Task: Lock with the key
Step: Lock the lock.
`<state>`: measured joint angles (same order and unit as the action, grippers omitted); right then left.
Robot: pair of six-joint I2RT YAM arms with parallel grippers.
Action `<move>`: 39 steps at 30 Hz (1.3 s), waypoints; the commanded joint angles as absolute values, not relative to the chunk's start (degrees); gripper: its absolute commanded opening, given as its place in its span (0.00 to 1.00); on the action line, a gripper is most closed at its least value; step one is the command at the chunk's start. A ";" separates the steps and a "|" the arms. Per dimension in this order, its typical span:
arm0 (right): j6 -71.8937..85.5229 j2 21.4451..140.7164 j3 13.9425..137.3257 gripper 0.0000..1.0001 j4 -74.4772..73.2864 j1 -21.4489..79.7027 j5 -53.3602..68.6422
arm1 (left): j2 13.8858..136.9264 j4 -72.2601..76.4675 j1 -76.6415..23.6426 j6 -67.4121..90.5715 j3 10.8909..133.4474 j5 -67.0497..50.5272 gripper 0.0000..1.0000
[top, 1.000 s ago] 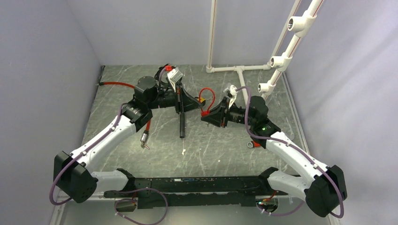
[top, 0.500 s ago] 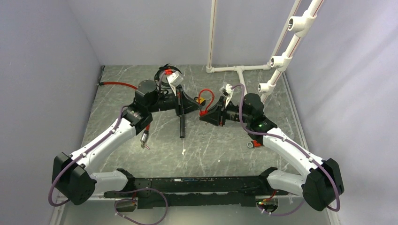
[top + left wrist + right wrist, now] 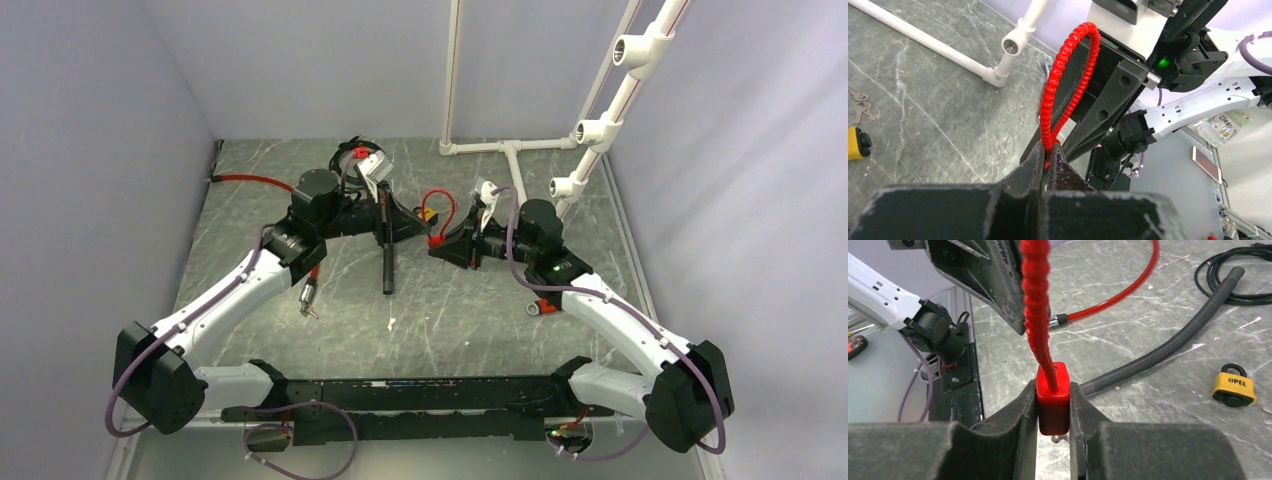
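Observation:
A red cable lock hangs between my two grippers above the table's middle. Its red block body [image 3: 1052, 397] is pinched between the pads of my right gripper [image 3: 1053, 410], and a bit of metal ring [image 3: 1060, 438] shows under it. The ribbed red cable loop [image 3: 1064, 80] rises from the body. My left gripper [image 3: 1047, 156] is shut close to the lock body. From above, the loop [image 3: 446, 199] arcs between the left gripper [image 3: 418, 228] and the right gripper [image 3: 438, 246]. A small bunch of keys [image 3: 859, 104] lies on the table, away from both grippers.
A yellow padlock [image 3: 1233, 385] lies on the table behind the grippers. A grey corrugated hose [image 3: 1168, 347], a red cable [image 3: 1128, 287] and a coiled black cord [image 3: 1233, 270] cross the far left. White pipework [image 3: 510, 150] stands at the back right. A small red-and-metal piece [image 3: 541, 308] lies near the right arm.
My right wrist has moved slightly back and left with the red lock body. The left arm has edged a little toward the back, its gripper still shut.

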<state>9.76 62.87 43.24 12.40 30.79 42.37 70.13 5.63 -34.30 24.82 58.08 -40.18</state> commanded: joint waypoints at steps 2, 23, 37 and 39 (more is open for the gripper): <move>4.31 59.70 50.10 0.00 26.32 32.24 45.32 | 73.98 -6.60 -36.38 25.25 58.00 -44.94 0.00; 18.77 61.13 48.35 0.00 29.86 31.46 38.23 | 71.06 -6.40 -32.14 18.68 58.35 -44.53 0.01; 22.85 65.62 48.75 0.00 29.05 31.44 36.16 | 70.66 -2.13 -23.64 20.93 68.45 -47.03 0.62; 27.16 67.53 50.07 0.00 29.94 31.55 34.25 | 68.64 -0.93 -22.46 20.87 66.58 -45.50 0.65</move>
<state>19.55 64.97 45.65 22.39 31.62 37.95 72.62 -3.36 -24.21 20.58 66.39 -45.36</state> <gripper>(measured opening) 0.226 0.620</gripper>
